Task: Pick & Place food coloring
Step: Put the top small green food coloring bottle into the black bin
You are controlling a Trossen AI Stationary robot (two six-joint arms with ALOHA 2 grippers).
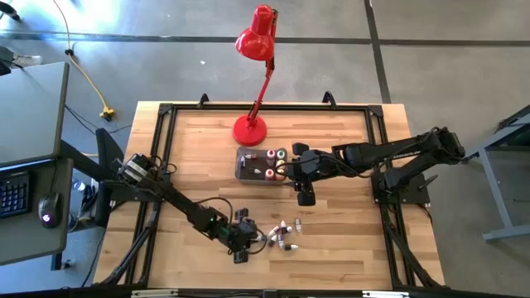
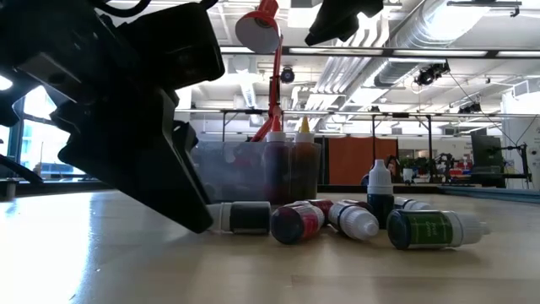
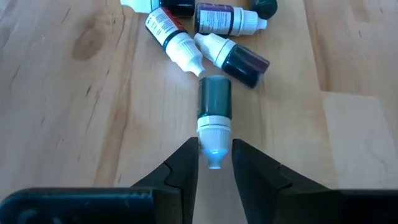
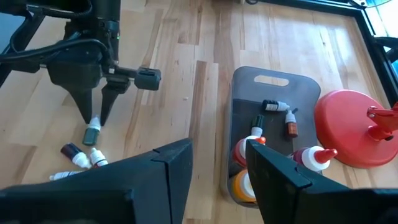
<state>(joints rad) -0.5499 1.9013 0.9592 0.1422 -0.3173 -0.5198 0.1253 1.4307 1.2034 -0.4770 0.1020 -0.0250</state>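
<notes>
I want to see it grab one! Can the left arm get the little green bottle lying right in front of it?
Probably yes. The left gripper is already down at the green bottle, with its open fingers either side of the white cap. Nothing blocks it; the other bottles lie just beyond. It only needs to close.

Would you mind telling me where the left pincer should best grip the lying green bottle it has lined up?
Grip the green bottle at its white cap, from above: it lies flat, cap end between the left pincer's open fingers, clear of the neighbouring bottles.
</notes>
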